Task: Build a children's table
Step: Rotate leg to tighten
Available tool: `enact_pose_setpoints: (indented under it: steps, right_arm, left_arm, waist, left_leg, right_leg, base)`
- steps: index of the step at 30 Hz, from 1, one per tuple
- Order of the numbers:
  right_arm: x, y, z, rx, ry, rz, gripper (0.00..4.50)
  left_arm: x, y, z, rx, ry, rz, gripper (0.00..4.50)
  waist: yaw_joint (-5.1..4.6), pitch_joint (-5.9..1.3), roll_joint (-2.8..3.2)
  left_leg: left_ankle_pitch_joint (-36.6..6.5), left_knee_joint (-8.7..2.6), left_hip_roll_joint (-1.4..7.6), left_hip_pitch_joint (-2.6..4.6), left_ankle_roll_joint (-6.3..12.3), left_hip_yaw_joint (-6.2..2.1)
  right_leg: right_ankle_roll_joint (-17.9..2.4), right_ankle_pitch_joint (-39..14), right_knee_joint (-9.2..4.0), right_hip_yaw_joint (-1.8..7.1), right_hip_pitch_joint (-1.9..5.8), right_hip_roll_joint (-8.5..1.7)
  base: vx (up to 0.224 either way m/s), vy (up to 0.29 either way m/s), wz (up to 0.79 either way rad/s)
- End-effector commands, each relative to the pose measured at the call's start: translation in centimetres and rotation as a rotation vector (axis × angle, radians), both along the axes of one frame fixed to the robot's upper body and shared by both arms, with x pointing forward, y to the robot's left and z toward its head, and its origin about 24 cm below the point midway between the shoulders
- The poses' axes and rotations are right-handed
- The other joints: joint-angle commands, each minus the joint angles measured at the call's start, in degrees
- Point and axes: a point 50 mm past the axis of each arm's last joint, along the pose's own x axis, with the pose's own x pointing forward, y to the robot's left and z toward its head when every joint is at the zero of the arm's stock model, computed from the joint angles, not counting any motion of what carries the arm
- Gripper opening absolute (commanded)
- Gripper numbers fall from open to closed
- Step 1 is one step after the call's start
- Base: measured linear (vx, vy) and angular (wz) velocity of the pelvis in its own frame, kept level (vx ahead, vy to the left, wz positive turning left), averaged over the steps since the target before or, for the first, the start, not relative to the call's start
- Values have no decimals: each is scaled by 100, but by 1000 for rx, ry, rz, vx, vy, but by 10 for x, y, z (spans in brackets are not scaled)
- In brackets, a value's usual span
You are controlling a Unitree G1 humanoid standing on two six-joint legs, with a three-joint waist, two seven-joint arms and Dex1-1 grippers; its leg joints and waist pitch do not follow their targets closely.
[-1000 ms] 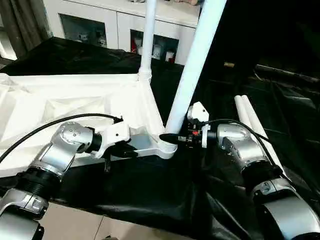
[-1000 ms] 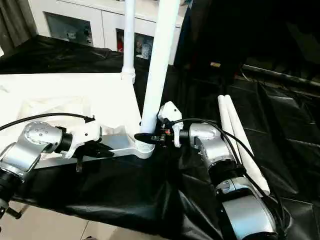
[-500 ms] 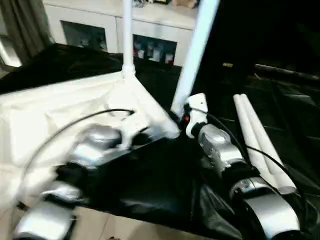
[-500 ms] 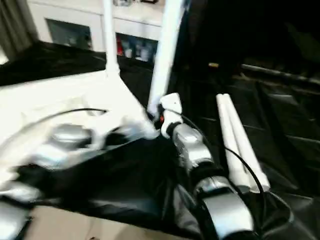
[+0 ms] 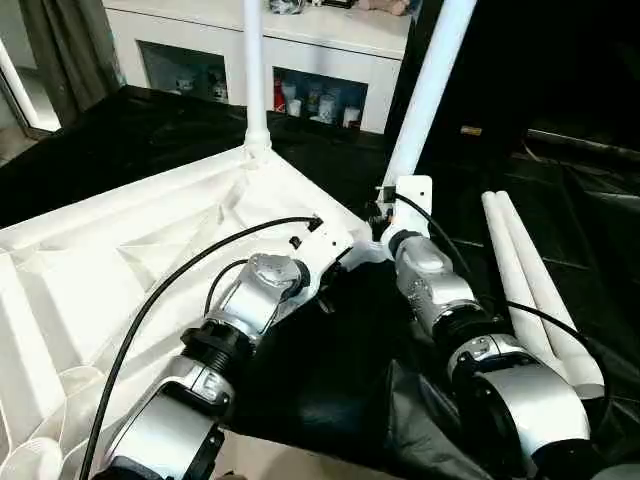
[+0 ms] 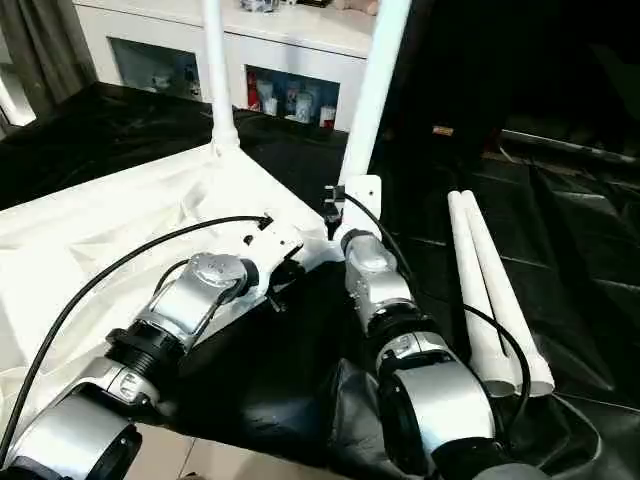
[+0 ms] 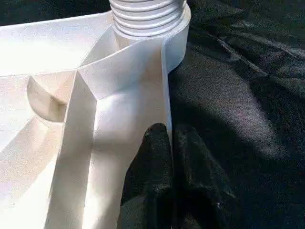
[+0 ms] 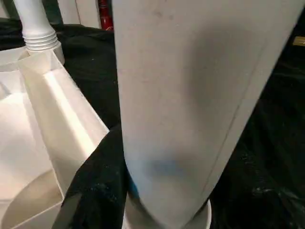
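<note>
While the table top lay underside-up on the black-draped bench, the left hand was clenched, fingertips against its rim wall beside the corner socket. The right hand gripped the second leg standing in that socket; seating it appeared in hand. Two spare legs lay rightward, due next.

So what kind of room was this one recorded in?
Probably an indoor room staged for furniture assembly: a white cabinet with glass-fronted shelves of small items stands behind, black sheeting covers the work surface, and curtains hang at one side.
</note>
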Motion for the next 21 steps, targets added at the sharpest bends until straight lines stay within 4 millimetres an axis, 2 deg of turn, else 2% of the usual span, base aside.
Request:
enact_pose_setpoints:
  steps: [1,3,7,10,11,12,13,15,17,18,19,21]
  right_arm:
    - [-43,-3,-76,-43,377,-4,188]
    - [-42,-3,-76,-50,374,-1,188]
    - [-39,4,-70,-96,336,74,188]
    - [-37,6,-67,-61,321,74,188]
    - [-36,6,-65,-49,313,71,223]
    - [-34,6,-63,-38,301,76,223]
    - [-33,7,-61,-27,290,82,258]
    - [-31,7,-58,-21,276,81,260]
    - [-29,8,-54,-30,260,98,285]
    - [-28,8,-53,-28,253,103,285]
    - [-26,8,-50,-28,244,111,305]
    - [-25,8,-48,-31,235,111,309]
  left_arm:
    - [2,-11,9,-16,-42,-25,0]
    - [3,-10,9,-16,-43,-18,0]
    - [3,-6,9,-13,-43,-8,0]
    - [4,-4,10,-15,-47,0,0]
    - [5,-3,11,-18,-49,3,0]
    - [5,-2,11,-18,-50,3,0]
    - [5,-2,12,-17,-50,-1,0]
    - [6,-2,12,-17,-52,-4,0]
    - [6,-2,12,-17,-52,-7,0]
    - [6,-2,13,-17,-53,-7,0]
    - [6,-2,13,-18,-53,-9,0]
    - [6,-2,13,-19,-53,-10,0]
  waist:
    - [-73,-90,40]
    - [-65,-98,68]
    - [-73,-98,41]
    - [-79,-91,55]
    - [-76,-91,60]
    - [-75,-93,52]
    - [-79,-95,67]
    - [-86,-97,82]
    - [-86,-95,82]
    - [-86,-95,82]
    - [-87,-101,81]
    - [-76,-134,90]
  left_leg:
    - [-2472,-475,195,71,-184,-108]
    - [-2457,-482,199,80,-180,-113]
    - [-2300,-502,201,59,-147,-106]
    - [-2321,-511,201,54,-142,-110]
    - [-2308,-508,198,51,-139,-105]
    - [-2256,-513,202,49,-134,-106]
    - [-2246,-516,206,47,-138,-106]
    - [-2262,-514,203,52,-146,-107]
    - [-2166,-529,216,25,-171,-110]
    - [-2166,-529,216,25,-171,-110]
    - [-2165,-516,209,36,-163,-101]
    - [-1708,-491,209,-6,-98,-87]
  right_leg:
    - [-529,-1993,-660,295,-68,-465]
    - [-499,-2038,-669,300,-76,-473]
    - [-499,-1888,-671,295,-59,-469]
    - [-486,-1992,-686,301,-67,-480]
    - [-482,-1988,-694,306,-66,-480]
    - [-479,-1963,-693,304,-63,-479]
    - [-489,-1926,-691,304,-63,-476]
    - [-520,-1947,-690,303,-67,-476]
    - [-578,-1700,-666,291,-42,-465]
    - [-578,-1700,-666,291,-42,-465]
    - [-603,-1653,-664,297,-45,-468]
    - [-691,-1059,-605,295,13,-465]
  base:
    - [0,0,0]
    - [0,0,0]
    - [0,0,0]
    - [0,0,0]
    - [0,0,0]
    - [0,0,0]
    - [0,0,0]
    - [0,0,0]
    - [0,0,0]
    - [0,0,0]
    - [0,0,0]
    - [0,0,0]
